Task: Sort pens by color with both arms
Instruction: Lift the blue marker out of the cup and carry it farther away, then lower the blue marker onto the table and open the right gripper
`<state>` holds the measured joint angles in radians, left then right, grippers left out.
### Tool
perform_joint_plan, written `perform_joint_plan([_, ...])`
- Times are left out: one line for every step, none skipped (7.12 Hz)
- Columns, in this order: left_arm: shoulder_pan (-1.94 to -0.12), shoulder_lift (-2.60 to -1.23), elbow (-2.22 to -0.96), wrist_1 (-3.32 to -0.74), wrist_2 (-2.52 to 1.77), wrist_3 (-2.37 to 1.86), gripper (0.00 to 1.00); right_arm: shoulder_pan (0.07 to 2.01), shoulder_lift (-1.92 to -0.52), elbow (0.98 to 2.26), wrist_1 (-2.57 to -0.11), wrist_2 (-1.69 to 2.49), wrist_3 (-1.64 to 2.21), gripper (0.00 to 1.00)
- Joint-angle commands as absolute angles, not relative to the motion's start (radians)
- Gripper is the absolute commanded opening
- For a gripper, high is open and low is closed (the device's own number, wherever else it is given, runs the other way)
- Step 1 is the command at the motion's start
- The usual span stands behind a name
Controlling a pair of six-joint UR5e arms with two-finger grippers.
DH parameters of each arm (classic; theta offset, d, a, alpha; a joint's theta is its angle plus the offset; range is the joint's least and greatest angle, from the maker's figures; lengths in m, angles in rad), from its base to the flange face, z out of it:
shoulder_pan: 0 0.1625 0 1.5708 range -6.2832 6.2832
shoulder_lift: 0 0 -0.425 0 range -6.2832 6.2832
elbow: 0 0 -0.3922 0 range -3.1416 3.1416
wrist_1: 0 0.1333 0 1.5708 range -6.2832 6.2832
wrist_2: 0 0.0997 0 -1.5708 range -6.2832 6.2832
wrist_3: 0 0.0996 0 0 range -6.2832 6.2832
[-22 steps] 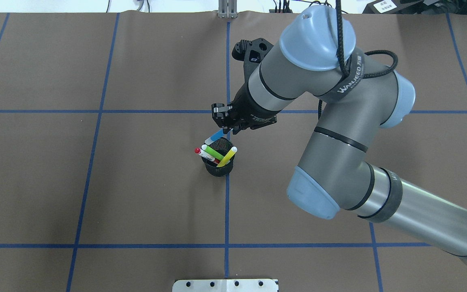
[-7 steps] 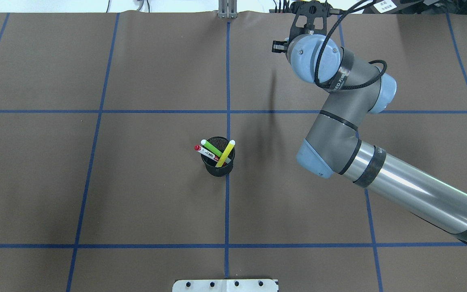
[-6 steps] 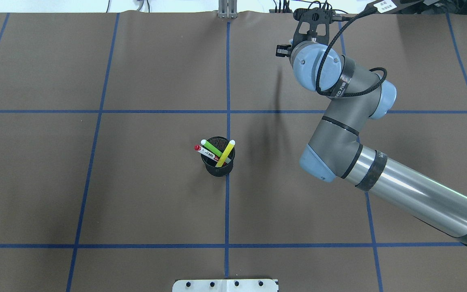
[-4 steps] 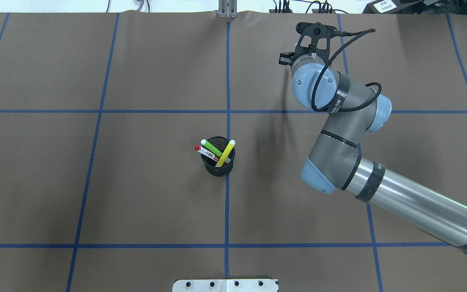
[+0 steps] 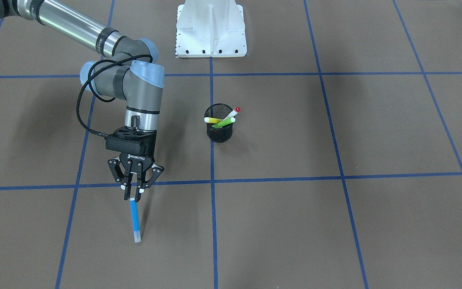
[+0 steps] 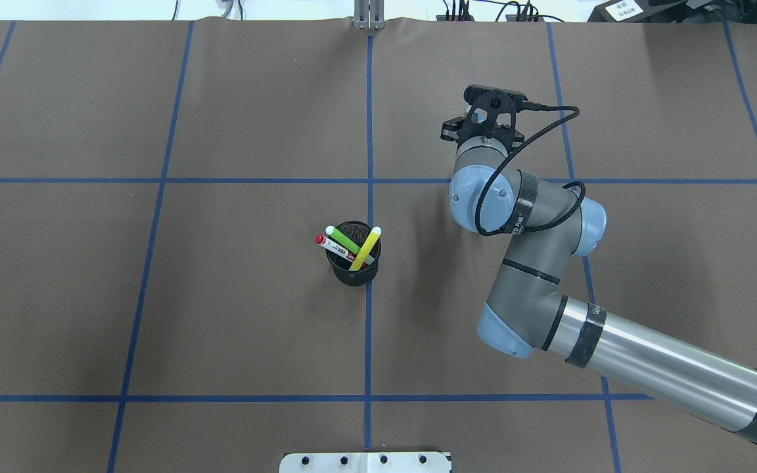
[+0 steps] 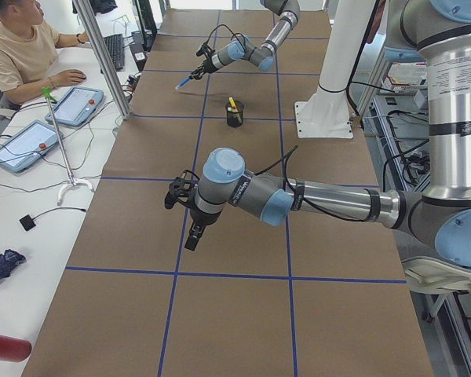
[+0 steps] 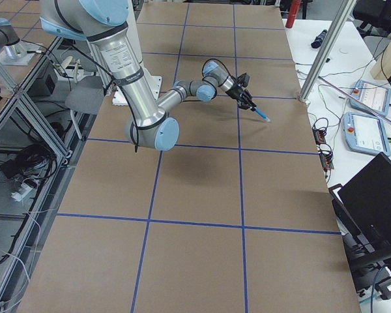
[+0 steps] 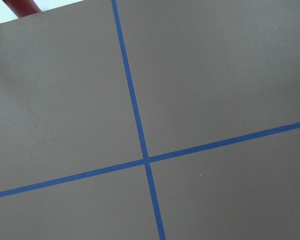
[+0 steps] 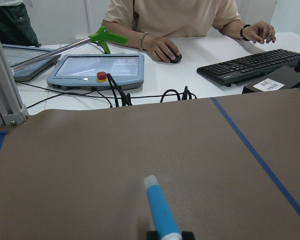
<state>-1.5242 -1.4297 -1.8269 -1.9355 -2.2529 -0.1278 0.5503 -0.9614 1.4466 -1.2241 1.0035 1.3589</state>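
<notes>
The bench point(image 5: 335, 224) is covered in brown sheeting marked with a blue tape grid. The blue pen point(image 5: 135, 218) is clamped at its upper end by the right gripper point(image 5: 133, 197), cap end down, toward the bench edge opposite the robot. The green pen point(image 5: 225, 122), yellow pen point(image 5: 213, 120) and red-capped pen point(image 5: 235, 111) are stood in the mesh cup point(image 5: 220, 134) at the bench centre. The left gripper point(image 7: 193, 236) is fully open.
</notes>
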Motion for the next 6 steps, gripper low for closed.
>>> perform_joint_plan([-1.525, -1.43, -1.828, -1.936, -2.253, -0.127, 1.0, 0.546, -0.959, 1.439, -1.226, 0.999, 1.361, 0.97])
perform_joint_plan([-1.525, -1.43, -1.827, -1.936, -2.253, -0.127, 1.0, 0.546, -0.956, 1.442, -1.224, 1.0, 1.356, 0.98])
perform_joint_plan([-1.525, -1.431, -1.827, -1.934, -2.256, -0.129, 1.0, 0.552, -0.95, 1.454, -1.224, 1.012, 1.342, 0.98])
perform_joint_plan([-1.523, -1.437, -1.827, -1.936, -2.253, -0.129, 1.0, 0.567, -0.939, 1.469, -1.226, 1.05, 1.315, 0.98])
perform_joint_plan([-1.523, -1.442, -1.832, -1.94, -2.253, -0.136, 1.0, 0.584, -0.939, 1.512, -1.236, 1.115, 1.292, 0.98])
perform_joint_plan([-1.522, -1.446, -1.832, -1.963, -2.259, -0.133, 1.0, 0.601, -0.939, 1.558, -1.262, 1.174, 1.289, 0.98])
